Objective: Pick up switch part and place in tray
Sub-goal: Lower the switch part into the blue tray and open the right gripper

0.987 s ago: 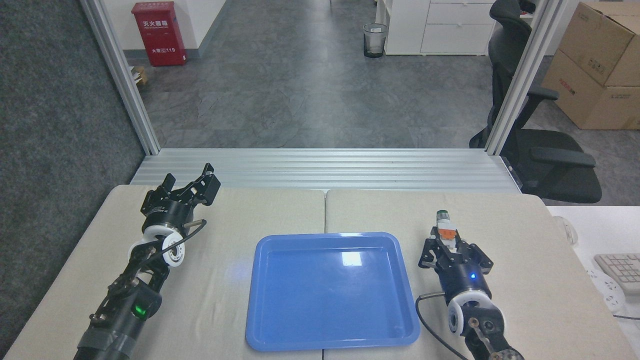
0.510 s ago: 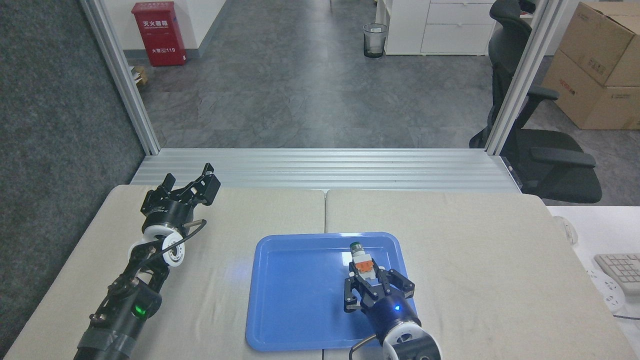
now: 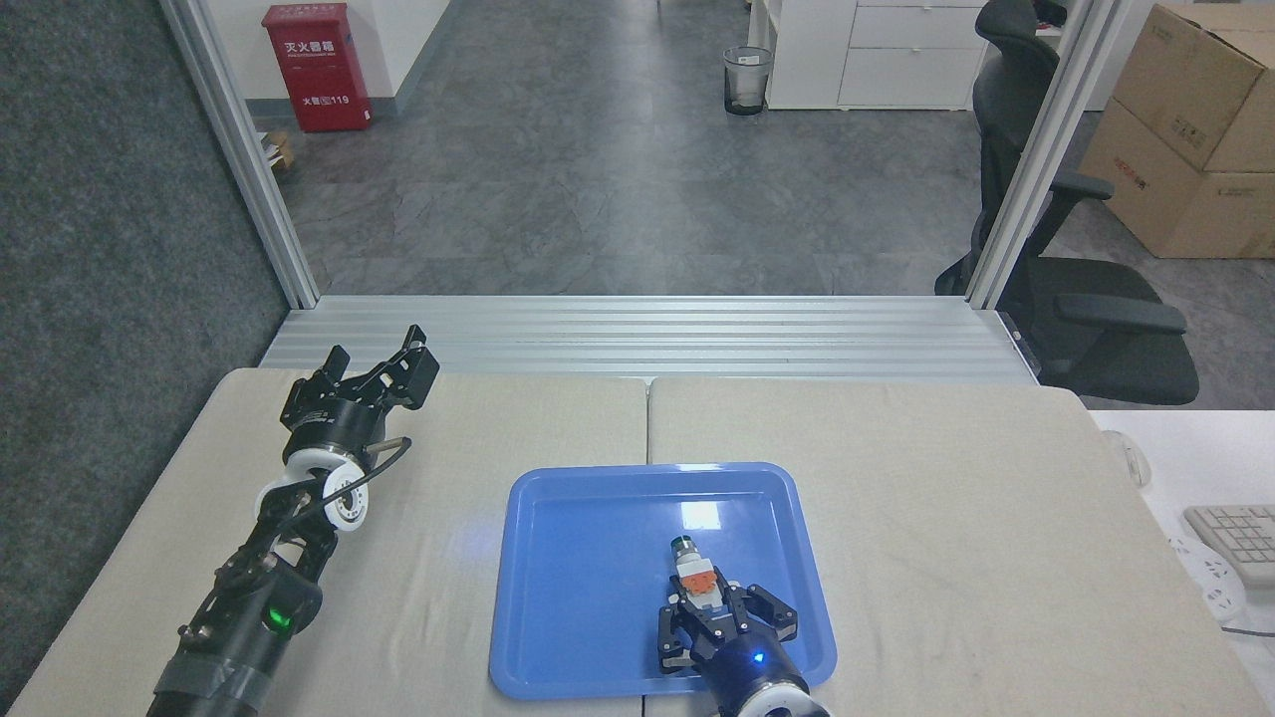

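Beige table tops (image 3: 946, 478) carry a glossy blue rectangular tray (image 3: 558, 597), in which the right gripper (image 3: 712, 609) is releasing the white-and-orange switch part (image 3: 694, 578); the left gripper (image 3: 383, 363) gapes empty far left.

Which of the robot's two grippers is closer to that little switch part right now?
The right gripper: it is releasing the switch part in the tray. The left gripper is far off, by the table's far-left corner.

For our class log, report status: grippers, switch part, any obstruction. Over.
Right gripper opening around switch part, in the tray. Left gripper open, empty, parked above table. Part being released. Nothing in the way.
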Controlling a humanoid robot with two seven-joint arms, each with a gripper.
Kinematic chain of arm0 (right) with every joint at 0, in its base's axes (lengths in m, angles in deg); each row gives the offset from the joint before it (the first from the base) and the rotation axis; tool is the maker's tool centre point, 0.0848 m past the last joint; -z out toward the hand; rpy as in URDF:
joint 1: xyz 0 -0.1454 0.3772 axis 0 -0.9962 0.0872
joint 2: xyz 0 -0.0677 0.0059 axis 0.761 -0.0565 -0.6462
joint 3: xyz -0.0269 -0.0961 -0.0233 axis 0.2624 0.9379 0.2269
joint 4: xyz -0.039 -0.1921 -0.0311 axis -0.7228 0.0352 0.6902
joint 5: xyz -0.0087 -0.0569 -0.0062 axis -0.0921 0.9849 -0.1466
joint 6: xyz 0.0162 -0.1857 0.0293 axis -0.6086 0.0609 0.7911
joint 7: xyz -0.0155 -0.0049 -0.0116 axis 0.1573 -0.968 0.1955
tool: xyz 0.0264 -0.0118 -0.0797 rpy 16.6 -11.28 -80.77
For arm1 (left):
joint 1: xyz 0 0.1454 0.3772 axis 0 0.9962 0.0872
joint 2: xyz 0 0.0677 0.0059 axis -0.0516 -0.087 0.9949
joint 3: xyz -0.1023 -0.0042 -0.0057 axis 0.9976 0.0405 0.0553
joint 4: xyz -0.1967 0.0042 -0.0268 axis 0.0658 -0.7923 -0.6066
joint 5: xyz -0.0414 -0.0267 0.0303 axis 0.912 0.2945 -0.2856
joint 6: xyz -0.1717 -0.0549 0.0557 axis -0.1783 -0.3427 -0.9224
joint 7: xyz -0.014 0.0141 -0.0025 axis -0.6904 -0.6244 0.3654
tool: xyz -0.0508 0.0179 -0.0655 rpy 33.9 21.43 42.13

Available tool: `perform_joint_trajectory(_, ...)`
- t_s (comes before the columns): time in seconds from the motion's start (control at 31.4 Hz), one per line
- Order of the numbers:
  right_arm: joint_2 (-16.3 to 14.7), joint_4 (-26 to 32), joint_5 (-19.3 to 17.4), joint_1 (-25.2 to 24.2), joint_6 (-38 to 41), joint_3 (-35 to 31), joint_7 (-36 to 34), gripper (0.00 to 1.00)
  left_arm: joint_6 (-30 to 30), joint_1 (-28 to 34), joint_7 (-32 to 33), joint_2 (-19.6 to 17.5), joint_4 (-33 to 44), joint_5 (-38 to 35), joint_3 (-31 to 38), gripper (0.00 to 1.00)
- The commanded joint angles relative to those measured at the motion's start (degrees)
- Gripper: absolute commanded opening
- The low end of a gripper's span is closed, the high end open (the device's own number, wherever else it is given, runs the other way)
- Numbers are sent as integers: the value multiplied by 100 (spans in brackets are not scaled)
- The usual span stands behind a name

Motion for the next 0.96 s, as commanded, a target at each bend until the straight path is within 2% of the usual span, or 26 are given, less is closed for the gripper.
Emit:
perform_joint_trajectory(0.0, 157, -391, -113, 245, 86, -522, -111, 99, 4, 0, -2, 0, 0, 0, -1, 100)
perform_joint_trajectory(0.13, 306, -382, -332, 763, 445, -1155, -699, 99, 4, 0, -2, 0, 0, 0, -1, 100)
perform_joint_trajectory(0.22, 280, -356, -359, 1132, 648, -1620, -903, 99, 4, 0, -2, 0, 0, 0, -1, 100)
perform_joint_trajectory(0.35, 70, -356, -359, 1546, 1191, -2586, -956, 99, 4, 0, -2, 0, 0, 0, -1, 100)
perform_joint_trajectory(0.45, -378, -400, -342, 1617, 1999, -3203, -1026, 99, 4, 0, -2, 0, 0, 0, -1, 100)
perform_joint_trajectory(0.54, -1106, -496, -306, 1573, 2397, -3292, -1105, 99, 4, 0, -2, 0, 8, 0, -1, 100)
perform_joint_trajectory(0.64, -1574, -750, -306, 1564, 2240, -3292, -1105, 99, 4, 0, -2, 0, 0, 0, -1, 100)
perform_joint_trajectory(0.73, -1671, -1085, -324, 1573, 1950, -3301, -1105, 99, 4, 0, -2, 0, 0, 0, -1, 100)
perform_joint_trajectory(0.92, -1575, -1077, -438, 1468, 1923, -3362, -1140, 99, 4, 0, -2, 0, 0, 0, -1, 100)
